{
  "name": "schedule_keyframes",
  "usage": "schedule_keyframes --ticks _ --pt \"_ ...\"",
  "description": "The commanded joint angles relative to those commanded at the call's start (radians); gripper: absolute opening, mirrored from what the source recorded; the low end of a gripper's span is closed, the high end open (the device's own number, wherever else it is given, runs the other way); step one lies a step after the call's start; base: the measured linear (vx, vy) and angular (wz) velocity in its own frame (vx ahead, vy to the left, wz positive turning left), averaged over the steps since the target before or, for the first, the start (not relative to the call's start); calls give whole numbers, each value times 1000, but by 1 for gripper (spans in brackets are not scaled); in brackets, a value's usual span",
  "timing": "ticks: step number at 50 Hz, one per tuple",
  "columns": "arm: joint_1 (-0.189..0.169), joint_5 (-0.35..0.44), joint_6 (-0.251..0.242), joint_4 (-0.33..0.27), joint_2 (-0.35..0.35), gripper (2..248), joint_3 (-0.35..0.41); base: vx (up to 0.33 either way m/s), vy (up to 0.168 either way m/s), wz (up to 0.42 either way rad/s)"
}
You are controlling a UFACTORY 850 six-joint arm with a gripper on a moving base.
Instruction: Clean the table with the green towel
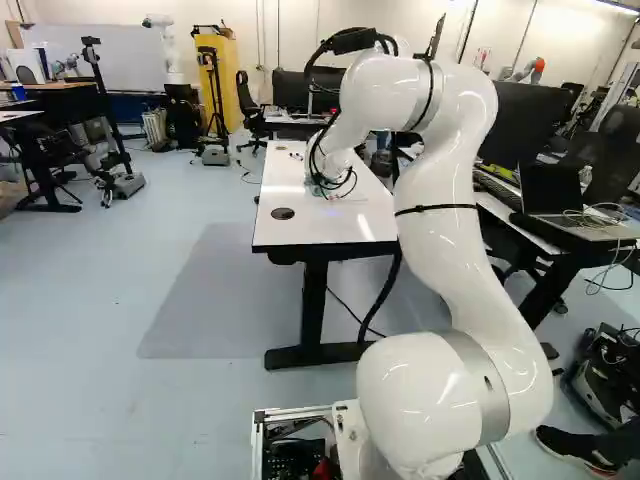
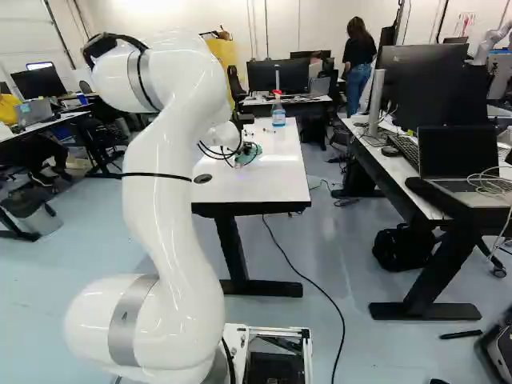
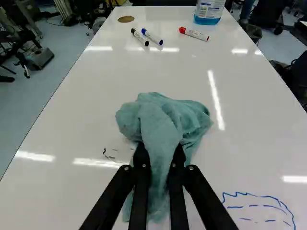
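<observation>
Over the white table (image 2: 276, 192), my gripper (image 2: 247, 149) is low, holding the green towel (image 2: 242, 158) in the right base view. The wrist view shows the gripper (image 3: 159, 158) shut on the bunched green towel (image 3: 165, 124), a fold of cloth pinched between its two fingers. The towel spreads ahead of the fingers and hangs beneath them, lying on the tabletop (image 3: 72, 129). Small dark marks (image 3: 109, 154) lie close beside the towel. On the gripper's other side is a blue drawn outline with dashes (image 3: 261, 196).
Black (image 3: 140, 37), blue (image 3: 152, 37) and red (image 3: 194, 34) markers lie farther along the table, with a spray bottle (image 2: 278, 112) of blue liquid beyond. A round grommet (image 1: 283, 213) sits near the edge. A desk with a laptop (image 2: 460, 164) stands to the right; another robot (image 1: 165, 45) is far off.
</observation>
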Motion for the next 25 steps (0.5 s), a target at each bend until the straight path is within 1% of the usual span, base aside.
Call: schedule_keyframes --ticks 13,25 --pt "9 0 0 0 52 43 72 0 0 0" --pt "35 0 0 0 70 43 97 0 0 0"
